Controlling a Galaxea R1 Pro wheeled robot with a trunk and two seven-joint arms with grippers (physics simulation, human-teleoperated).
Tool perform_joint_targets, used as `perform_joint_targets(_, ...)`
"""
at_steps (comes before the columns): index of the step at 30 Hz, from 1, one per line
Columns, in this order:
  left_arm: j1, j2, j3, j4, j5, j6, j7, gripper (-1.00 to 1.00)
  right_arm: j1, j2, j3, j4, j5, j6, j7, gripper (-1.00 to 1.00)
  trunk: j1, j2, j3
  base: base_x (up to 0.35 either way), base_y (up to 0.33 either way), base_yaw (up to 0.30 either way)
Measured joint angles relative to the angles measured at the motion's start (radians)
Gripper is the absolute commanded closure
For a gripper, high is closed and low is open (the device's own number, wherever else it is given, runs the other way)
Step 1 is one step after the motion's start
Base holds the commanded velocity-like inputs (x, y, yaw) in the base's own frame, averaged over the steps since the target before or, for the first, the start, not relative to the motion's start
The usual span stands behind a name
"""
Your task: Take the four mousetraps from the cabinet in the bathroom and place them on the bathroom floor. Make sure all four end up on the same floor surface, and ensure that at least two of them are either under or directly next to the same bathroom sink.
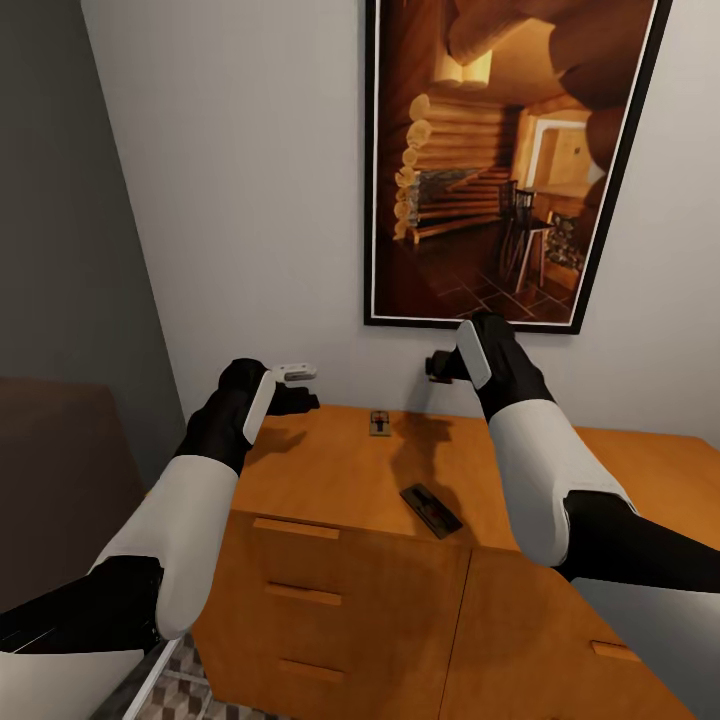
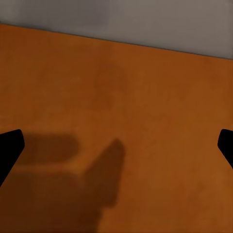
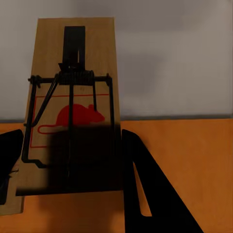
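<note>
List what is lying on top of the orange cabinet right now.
Two mousetraps lie on the cabinet top: a small one near the wall and a darker one nearer the front. The right arm hides part of the top; the right claw holds another mousetrap.

Pretty much all orange-brown cabinet top (image 2: 145,121) here, with a strip of grey wall (image 2: 121,22) running along behind its far edge. Two black fingertips (image 2: 8,148) poke in at 9 and 3 o'clock, wide apart, and their dark shadow sits around 7 o'clock.
</note>
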Motion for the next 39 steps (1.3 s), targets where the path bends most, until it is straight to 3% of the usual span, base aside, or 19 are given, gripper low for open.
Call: perform_joint_targets(39, 0.0, 0.0, 0.0, -0.004, 0.0, 0.0, 0.0, -1.0, 0.0, 0.001, 0.003, 0.005, 0.001, 0.0, 0.0, 1.0, 0.0, 0.0, 0.0, -0.05, 0.0, 0.0)
